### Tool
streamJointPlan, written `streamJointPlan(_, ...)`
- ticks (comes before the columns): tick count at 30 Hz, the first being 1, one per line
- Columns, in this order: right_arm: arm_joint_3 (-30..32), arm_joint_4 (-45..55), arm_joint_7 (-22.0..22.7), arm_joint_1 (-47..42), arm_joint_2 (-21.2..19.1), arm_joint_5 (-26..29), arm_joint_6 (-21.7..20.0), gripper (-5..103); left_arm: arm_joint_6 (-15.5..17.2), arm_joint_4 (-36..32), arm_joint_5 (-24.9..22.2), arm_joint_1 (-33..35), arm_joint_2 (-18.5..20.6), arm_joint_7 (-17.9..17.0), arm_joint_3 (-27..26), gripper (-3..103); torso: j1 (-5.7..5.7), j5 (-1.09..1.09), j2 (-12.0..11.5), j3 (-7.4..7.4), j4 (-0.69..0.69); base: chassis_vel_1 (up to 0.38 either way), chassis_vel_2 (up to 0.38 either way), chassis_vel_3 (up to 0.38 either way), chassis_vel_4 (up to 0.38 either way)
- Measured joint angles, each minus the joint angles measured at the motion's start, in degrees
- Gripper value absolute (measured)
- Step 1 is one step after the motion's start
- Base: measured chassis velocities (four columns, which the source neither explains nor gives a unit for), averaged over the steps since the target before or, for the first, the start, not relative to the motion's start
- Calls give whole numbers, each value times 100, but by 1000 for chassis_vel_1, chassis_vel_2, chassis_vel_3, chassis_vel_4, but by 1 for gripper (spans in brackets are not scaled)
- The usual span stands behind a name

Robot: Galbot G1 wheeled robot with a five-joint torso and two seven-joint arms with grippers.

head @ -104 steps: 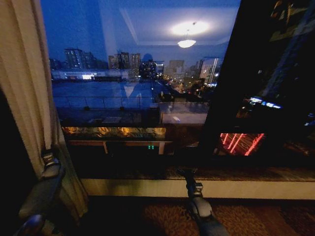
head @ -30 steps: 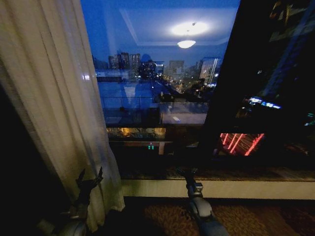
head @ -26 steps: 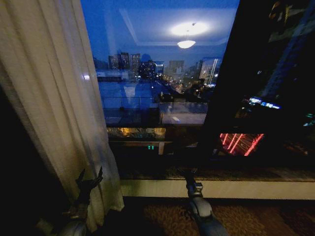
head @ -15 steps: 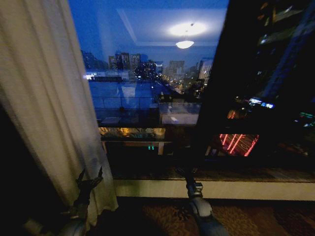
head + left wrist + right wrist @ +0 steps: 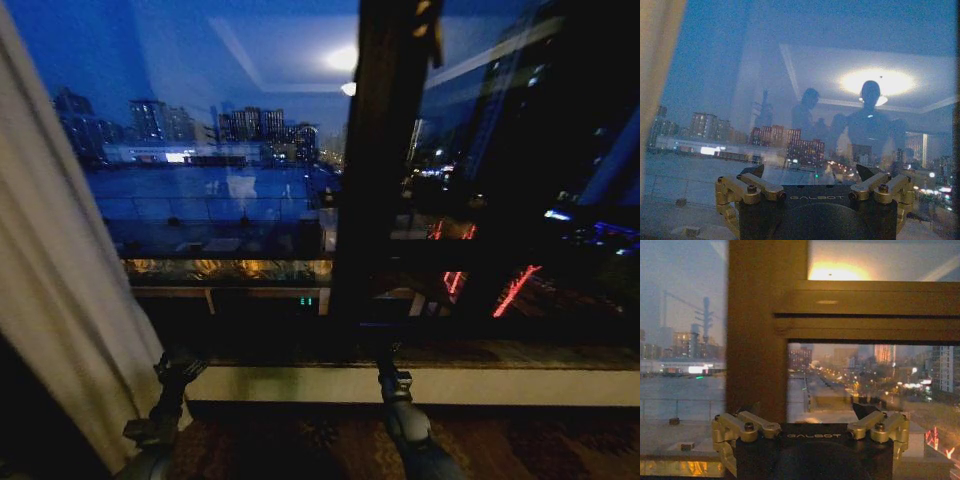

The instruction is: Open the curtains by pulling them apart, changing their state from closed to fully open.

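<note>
Night view through a large glass window [image 5: 220, 180] with a dark vertical frame post [image 5: 365, 170]. The sheer off-white pleated curtain panel [image 5: 55, 300] hangs gathered at the window's far left edge, reaching towards the floor; it also edges the left wrist view [image 5: 655, 75]. The left gripper [image 5: 178, 366] stands just beside the curtain's inner edge, fingers apart and apparently not touching the fabric. The right gripper [image 5: 384, 352] points at the window and its frame post, fingers apart, holding nothing.
</note>
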Motion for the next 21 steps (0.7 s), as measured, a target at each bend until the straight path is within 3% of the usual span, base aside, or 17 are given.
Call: streamJointPlan(21,0,0,0,0,0,0,0,100,0,0,0,0,0,-2,0,100,1,0,0,0,0,-350,-352,357,354)
